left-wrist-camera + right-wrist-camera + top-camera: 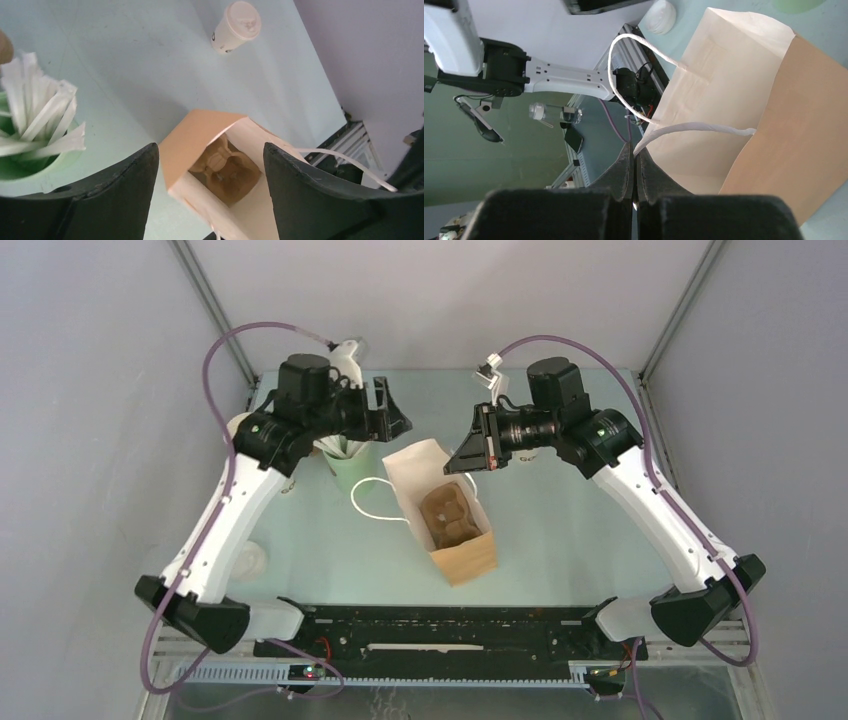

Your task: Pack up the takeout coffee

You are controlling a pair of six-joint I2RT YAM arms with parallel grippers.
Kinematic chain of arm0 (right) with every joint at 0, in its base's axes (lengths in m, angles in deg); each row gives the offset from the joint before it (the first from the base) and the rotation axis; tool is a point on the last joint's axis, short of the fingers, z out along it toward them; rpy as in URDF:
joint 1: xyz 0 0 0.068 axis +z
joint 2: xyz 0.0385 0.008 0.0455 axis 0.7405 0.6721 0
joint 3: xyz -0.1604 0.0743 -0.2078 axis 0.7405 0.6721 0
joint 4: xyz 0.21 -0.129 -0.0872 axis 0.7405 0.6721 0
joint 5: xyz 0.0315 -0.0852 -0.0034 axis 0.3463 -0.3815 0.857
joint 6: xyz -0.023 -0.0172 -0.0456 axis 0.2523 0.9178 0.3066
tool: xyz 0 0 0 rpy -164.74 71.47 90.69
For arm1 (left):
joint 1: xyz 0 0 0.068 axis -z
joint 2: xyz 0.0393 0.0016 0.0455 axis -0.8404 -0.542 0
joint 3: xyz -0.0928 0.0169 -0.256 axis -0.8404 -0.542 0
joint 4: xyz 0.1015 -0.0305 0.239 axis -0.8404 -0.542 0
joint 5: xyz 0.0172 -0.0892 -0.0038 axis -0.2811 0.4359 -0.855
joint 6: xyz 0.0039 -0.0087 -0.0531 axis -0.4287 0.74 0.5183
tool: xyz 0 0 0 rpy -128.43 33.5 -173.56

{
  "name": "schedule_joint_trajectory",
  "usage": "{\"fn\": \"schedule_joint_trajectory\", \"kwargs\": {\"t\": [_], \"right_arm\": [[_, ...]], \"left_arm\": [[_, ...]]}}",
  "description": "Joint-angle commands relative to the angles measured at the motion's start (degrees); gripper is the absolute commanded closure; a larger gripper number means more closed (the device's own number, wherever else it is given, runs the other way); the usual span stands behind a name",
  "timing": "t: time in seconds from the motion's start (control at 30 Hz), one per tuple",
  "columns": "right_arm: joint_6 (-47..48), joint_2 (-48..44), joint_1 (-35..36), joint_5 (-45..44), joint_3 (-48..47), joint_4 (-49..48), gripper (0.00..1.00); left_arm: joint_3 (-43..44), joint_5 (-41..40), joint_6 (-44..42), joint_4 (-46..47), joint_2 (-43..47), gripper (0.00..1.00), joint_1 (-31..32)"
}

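Plain grey walls close in a pale green table, with slim metal posts rising at its far corners under soft, even light.

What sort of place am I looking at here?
Probably a robotics lab bench staged as a coffee counter: two robot arms bolted to a table inside plain grey panels, with a paper bag, a lidded takeout coffee and a green cup of sticks.

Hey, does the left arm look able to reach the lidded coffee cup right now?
Probably yes: the left claw is open and empty, and the coffee cup stands alone on the table, though on the right arm's side. It must fold back from the paper bag, whose handle the right claw pinches.
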Motion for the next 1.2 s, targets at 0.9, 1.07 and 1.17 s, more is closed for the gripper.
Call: {"fn": "schedule_joint_trajectory", "kwargs": {"t": [0.9, 1.07, 1.17], "right_arm": [[4.0, -0.3, -0.8, 6.5, -2.3, 0.9, 1.0], [3.8, -0.3, -0.5, 6.4, -2.5, 0.9, 1.0], [3.8, 0.0, -0.1, 6.3, -2.7, 1.0, 1.0]], "left_arm": [[-1.4, 4.0, -19.4, 1.5, -9.8, 0.73, 7.7], [-1.8, 6.0, -19.8, 2.5, -9.9, 0.72, 8.2], [-1.7, 7.5, -20.2, 2.4, -10.7, 0.68, 8.3]]}}
